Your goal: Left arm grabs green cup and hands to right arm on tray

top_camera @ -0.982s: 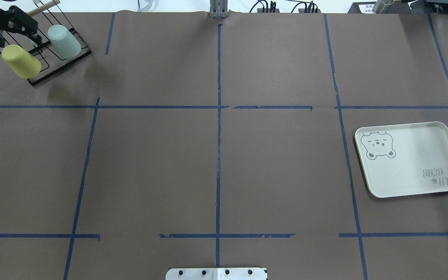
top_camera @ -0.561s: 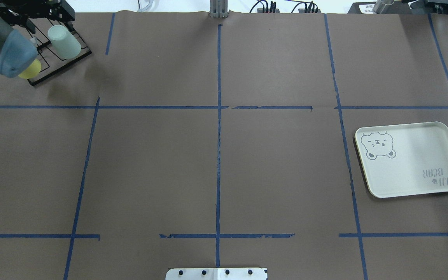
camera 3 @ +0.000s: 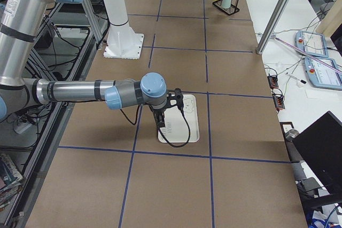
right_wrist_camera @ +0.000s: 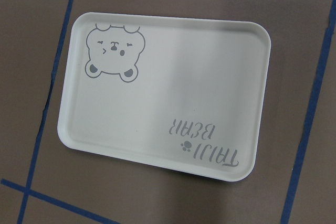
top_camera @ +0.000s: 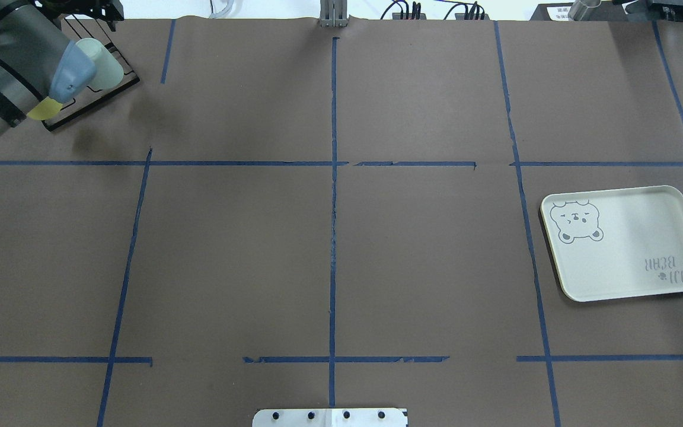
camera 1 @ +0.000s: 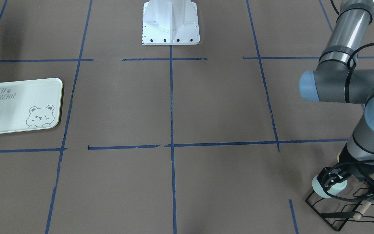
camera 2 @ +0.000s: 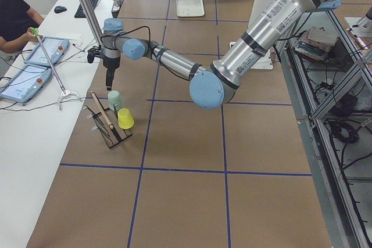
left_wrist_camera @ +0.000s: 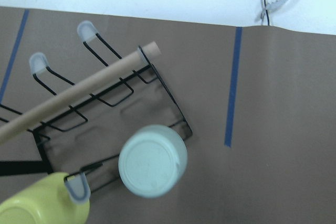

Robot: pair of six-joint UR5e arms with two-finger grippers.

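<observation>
**Left tool poised above the racked cup, grasp not yet made**

The small pale mint-green plastic tumbler (left_wrist_camera: 152, 161) sits upside down and tilted on a black wire rack with a wooden rod (left_wrist_camera: 84, 90). It is just below the black two-finger left tool (camera 2: 110, 84) and apart from it. A yellow plastic cup (left_wrist_camera: 37, 203) of like size sits just beside it. The left tool's fingers are spread wide; it seems to carry nothing. This looks like the approach before the grab. The next move calls for lowering to straddle the tumbler's wall, clear of rod and yellow cup, then lifting off the peg. Well apart across the brown paper-covered tabletop (top_camera: 229, 249), the right tool (camera 3: 160, 123) hovers over the flat cream-green bear-printed tray (top_camera: 632, 237), its opening unreadable.
</observation>
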